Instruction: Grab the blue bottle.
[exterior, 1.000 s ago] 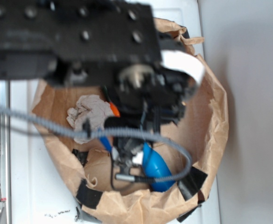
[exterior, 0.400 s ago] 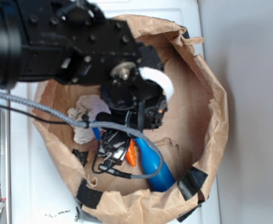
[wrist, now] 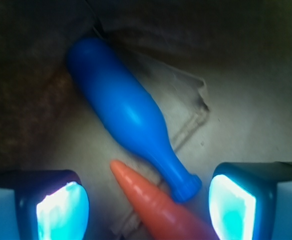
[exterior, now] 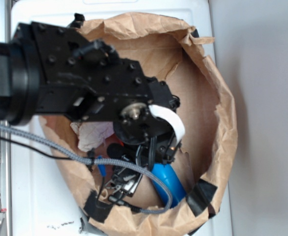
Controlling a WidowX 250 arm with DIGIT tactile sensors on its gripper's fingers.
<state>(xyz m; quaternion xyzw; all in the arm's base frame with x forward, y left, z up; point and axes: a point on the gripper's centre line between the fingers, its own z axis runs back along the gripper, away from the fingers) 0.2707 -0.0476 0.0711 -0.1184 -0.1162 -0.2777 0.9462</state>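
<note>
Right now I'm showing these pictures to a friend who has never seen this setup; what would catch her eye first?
Probably the blue bottle, lying slantwise on the brown paper in the wrist view, neck pointing down toward the camera. Beside its neck lies an orange carrot. The pincer is open, its two glowing pads at the bottom corners either side of both. From outside, the black arm covers much of the paper bag.

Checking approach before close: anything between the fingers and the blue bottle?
Partly. The orange carrot lies between the open fingers, its tip beside the blue bottle's neck. Only the bottle's lip sits near the gap; its body extends beyond. Closing now would likely catch the carrot.
</note>
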